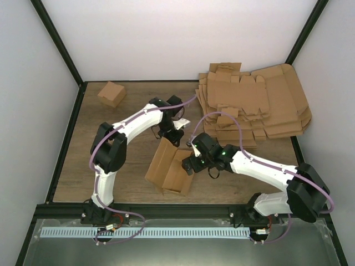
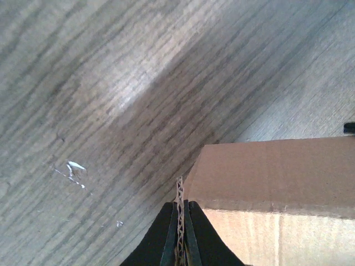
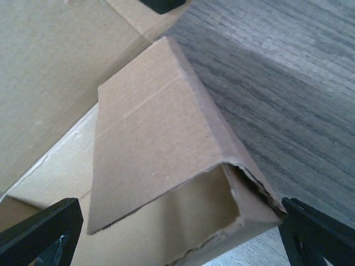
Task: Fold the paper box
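Note:
The paper box (image 1: 169, 169) lies partly folded in the middle of the table, one long wall raised on its left side. My left gripper (image 1: 170, 134) sits at the box's far end. In the left wrist view the gripper (image 2: 180, 206) is shut on the thin corrugated edge of a box wall (image 2: 277, 177). My right gripper (image 1: 191, 162) is at the box's right side. In the right wrist view its jaws (image 3: 178, 215) stand wide open on either side of a flap (image 3: 155, 138) that is folded over into a hollow wedge; the fingers do not touch it.
A stack of flat cardboard blanks (image 1: 255, 102) fills the back right of the table. A small finished box (image 1: 111, 93) stands at the back left. A black frame (image 1: 64, 144) borders the wooden table, with white walls behind.

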Controlling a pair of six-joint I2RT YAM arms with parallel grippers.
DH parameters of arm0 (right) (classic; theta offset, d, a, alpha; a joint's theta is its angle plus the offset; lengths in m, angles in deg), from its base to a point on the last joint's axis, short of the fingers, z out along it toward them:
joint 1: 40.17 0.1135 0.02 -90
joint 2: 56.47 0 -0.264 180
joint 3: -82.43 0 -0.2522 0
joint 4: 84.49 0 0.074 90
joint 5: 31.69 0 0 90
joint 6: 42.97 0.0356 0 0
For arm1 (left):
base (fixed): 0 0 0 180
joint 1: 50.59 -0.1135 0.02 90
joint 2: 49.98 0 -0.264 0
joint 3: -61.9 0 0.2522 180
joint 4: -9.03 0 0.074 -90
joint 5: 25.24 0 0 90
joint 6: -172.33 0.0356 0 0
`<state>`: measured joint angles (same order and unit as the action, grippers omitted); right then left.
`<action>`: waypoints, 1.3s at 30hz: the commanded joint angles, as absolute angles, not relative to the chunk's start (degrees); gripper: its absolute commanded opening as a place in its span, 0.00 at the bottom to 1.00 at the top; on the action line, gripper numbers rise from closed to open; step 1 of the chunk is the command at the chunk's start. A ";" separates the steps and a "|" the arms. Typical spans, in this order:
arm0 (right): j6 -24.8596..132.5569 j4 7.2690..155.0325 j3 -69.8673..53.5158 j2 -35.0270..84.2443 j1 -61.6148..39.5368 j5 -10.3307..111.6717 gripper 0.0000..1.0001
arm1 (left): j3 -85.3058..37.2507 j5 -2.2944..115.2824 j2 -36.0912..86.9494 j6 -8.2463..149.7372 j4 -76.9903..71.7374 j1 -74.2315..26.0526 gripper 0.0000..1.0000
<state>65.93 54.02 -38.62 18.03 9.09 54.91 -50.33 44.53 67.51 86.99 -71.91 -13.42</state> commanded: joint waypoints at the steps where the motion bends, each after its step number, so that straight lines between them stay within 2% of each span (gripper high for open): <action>1: 63.53 52.45 -33.40 15.75 9.14 55.97 1.00 | -54.58 45.97 65.78 87.14 -72.09 -13.15 0.04; 7: 59.84 52.21 -28.52 15.01 8.88 56.52 1.00 | -56.12 46.85 66.14 86.81 -73.29 -13.02 0.04; 15: 59.40 53.89 -27.85 14.02 2.63 51.59 0.99 | -57.60 47.27 65.32 86.15 -74.00 -12.97 0.04; 19: 57.30 53.73 -25.66 17.40 2.24 52.53 0.91 | -58.04 47.12 64.67 86.01 -74.23 -12.75 0.04; 22: 56.95 51.83 -22.64 21.43 2.24 53.51 0.77 | -58.10 47.09 64.57 86.02 -74.23 -12.61 0.04; 24: 56.72 52.47 -22.51 22.38 2.28 53.25 0.71 | -58.07 47.09 64.72 86.02 -74.25 -12.62 0.04; 35: 55.75 59.70 -31.03 25.62 2.29 51.02 0.66 | -58.50 46.83 65.62 86.10 -73.86 -12.36 0.04; 39: 57.84 59.94 -30.95 28.28 2.26 53.70 0.60 | -58.57 46.75 65.90 86.15 -74.03 -12.27 0.04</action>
<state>56.53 61.34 -30.40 24.76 2.38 52.01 -56.48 48.88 66.92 85.68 -74.60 -12.81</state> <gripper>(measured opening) 0.624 0.039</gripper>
